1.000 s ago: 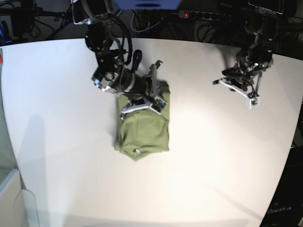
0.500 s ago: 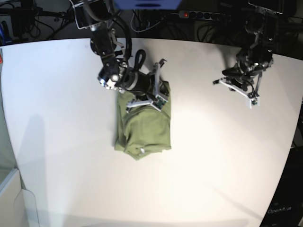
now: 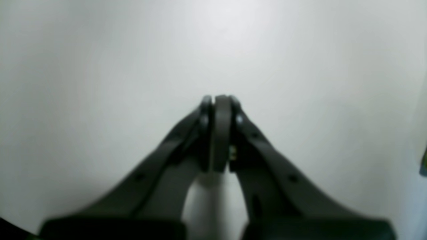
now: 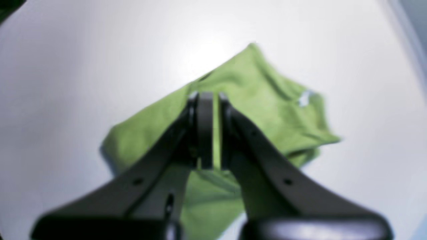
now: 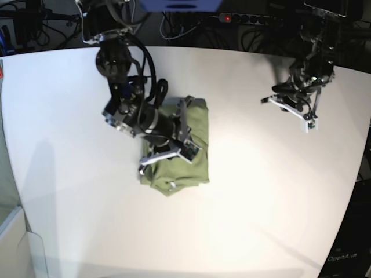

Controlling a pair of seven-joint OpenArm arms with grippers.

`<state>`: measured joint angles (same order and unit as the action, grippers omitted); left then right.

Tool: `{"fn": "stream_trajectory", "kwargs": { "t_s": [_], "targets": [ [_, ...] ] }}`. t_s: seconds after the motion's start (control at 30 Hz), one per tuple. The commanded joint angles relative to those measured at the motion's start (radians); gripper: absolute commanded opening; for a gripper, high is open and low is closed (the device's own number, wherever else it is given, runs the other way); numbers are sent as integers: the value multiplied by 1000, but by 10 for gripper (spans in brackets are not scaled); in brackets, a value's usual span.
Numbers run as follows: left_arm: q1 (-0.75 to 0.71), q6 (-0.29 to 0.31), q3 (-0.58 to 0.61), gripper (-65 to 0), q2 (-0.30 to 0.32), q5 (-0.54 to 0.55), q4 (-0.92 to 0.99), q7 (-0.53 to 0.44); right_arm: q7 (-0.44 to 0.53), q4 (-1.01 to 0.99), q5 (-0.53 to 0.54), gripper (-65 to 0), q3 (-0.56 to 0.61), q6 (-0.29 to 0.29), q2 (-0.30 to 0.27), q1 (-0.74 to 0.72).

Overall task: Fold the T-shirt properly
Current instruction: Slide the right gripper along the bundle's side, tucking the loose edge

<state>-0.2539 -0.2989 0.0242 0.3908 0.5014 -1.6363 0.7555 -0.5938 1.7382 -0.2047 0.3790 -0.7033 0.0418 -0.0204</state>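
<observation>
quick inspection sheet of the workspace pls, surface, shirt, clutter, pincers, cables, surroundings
surface: white table, bare around the shirt, bright glare near the middle
job's things: green T-shirt folded into a compact bundle, lying flat left of centre in the base view; small white label showing at one edge
clutter: nothing seen
grippers: right pincer shut, hanging over the T-shirt with no cloth seen between its jaws; left pincer shut, holding nothing, over bare table far from the shirt
cables: black cables looped along the right arm; more tangled behind the table
surroundings: dark background, power strip with a red light behind the far edge
</observation>
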Motion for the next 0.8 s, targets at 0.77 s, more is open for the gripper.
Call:
{"fn": "stream_trajectory", "kwargs": {
  "t_s": [0.77],
  "targets": [
    [-20, -10, 1, -628, 6, 4, 0, 43, 142, -343, 15, -631, -93, 5, -49, -244]
  ]
}}
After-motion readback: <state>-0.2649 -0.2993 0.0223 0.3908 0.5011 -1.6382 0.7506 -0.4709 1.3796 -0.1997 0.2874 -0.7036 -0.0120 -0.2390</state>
